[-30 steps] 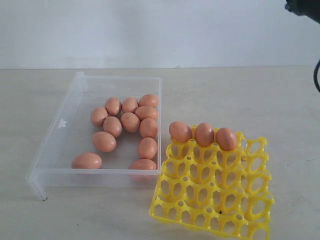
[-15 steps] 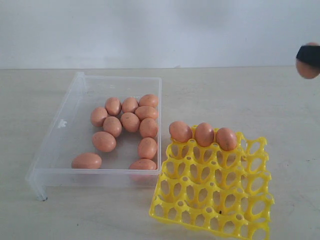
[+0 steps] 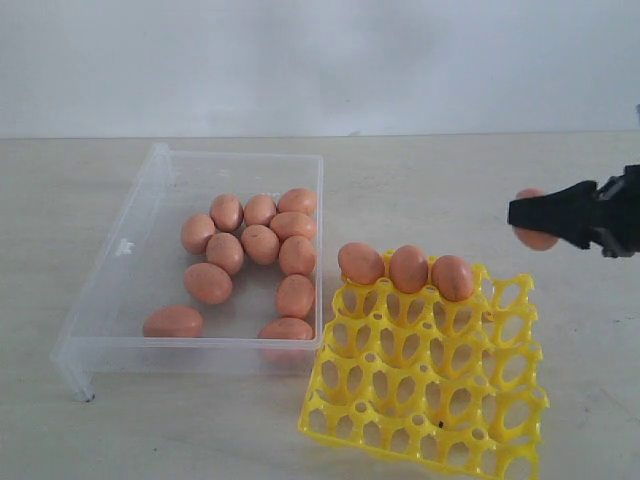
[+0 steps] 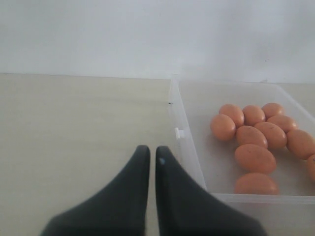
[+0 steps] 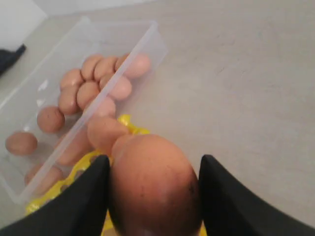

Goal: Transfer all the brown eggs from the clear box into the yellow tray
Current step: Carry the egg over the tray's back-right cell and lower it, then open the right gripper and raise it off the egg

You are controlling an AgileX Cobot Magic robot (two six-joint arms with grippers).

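Three eggs (image 3: 408, 268) sit along tray (image 3: 430, 400) row nearest jaws, filled in order. Rest loose in box (image 3: 120, 250), well beyond. Right gripper (image 3: 528, 215) pinches carried egg (image 3: 540, 240) by flanks, up off table just beside tray; likely bound for next free cup in row.

Left wrist view: left gripper (image 4: 148, 153) jaws pressed together, empty, parked short of box, out of traffic.

Right wrist view: carried egg snug between pads, tray under jaws.
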